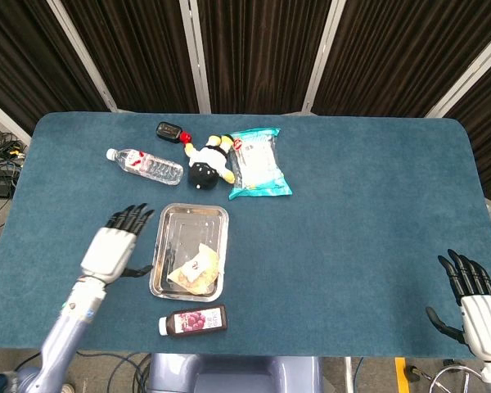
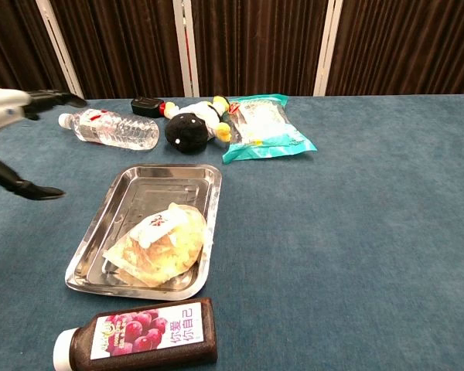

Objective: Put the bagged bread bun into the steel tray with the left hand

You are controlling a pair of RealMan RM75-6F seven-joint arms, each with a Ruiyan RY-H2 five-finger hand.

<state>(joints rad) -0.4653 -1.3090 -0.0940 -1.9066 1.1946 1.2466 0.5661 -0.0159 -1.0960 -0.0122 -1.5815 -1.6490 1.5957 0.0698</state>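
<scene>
Left hand [image 1: 111, 250] hangs just left of the steel tray [image 1: 214, 214], its fingers spread apart and holding nothing; the chest view catches only part of it at the left edge [image 2: 8, 104]. Inside the tray, in its near half, lies the bagged bread bun [image 1: 194, 269], its clear wrapper reaching the near right corner. Right hand [image 1: 473, 301] sits at the near right corner of the table [image 1: 368, 237], well apart from everything, fingers extended and empty. Just in front of the tray's near edge a dark juice bottle [image 1: 193, 321] lies on its side. At the far side, a water bottle [image 1: 145, 164], a black plush toy [image 1: 205, 166] and a teal snack bag [image 1: 258, 163] lie in a row, with a small black device [image 1: 169, 130] behind them.
</scene>
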